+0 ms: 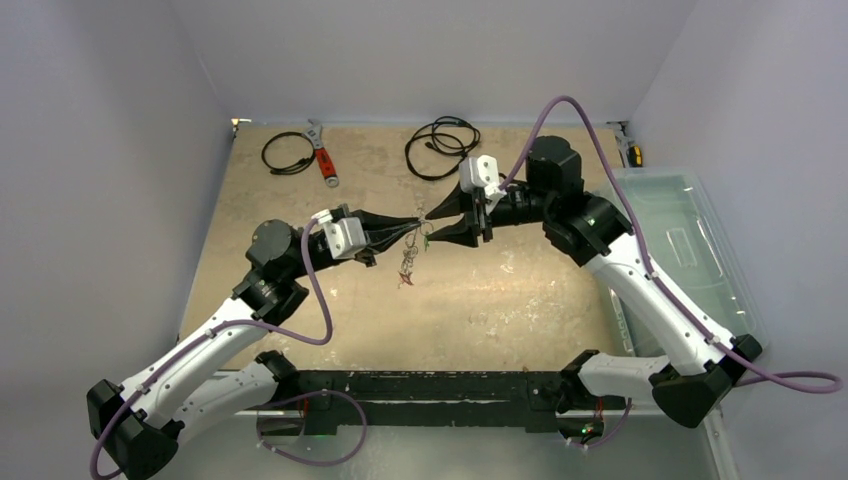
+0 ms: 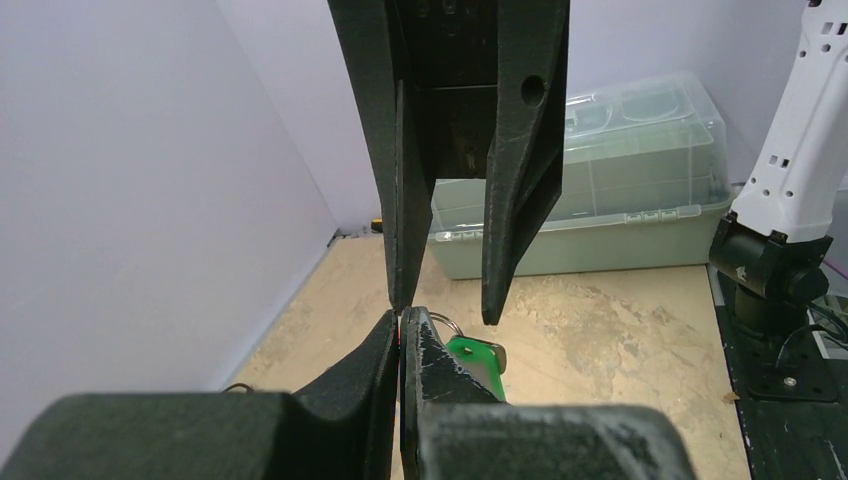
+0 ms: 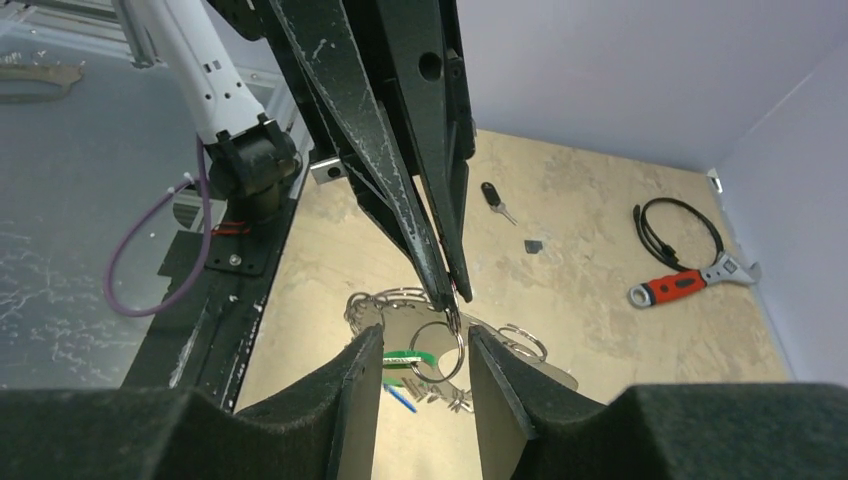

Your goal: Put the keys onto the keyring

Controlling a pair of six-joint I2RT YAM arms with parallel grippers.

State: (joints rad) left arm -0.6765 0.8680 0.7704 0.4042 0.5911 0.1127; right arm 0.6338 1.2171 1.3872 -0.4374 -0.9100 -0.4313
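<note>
Top view: the left gripper [image 1: 416, 222] and the right gripper [image 1: 430, 227] meet tip to tip above mid-table. The keys [image 1: 408, 262] dangle beneath them, with bare table [image 1: 520, 300] all round. The wrench [image 1: 323, 152] and cables [image 1: 442, 148] lie well apart by the far wall, and the plastic bin [image 1: 690, 235] is at the right edge.

Left wrist: its fingers are clenched, half hiding a green tag [image 2: 478, 358]; what they pinch is hidden.

Right wrist: its jaws stand released on either side of a thin wire loop [image 3: 462, 348], whose top the left tips grasp. The keyring [image 3: 535, 370] hangs below, partly cut off.
</note>
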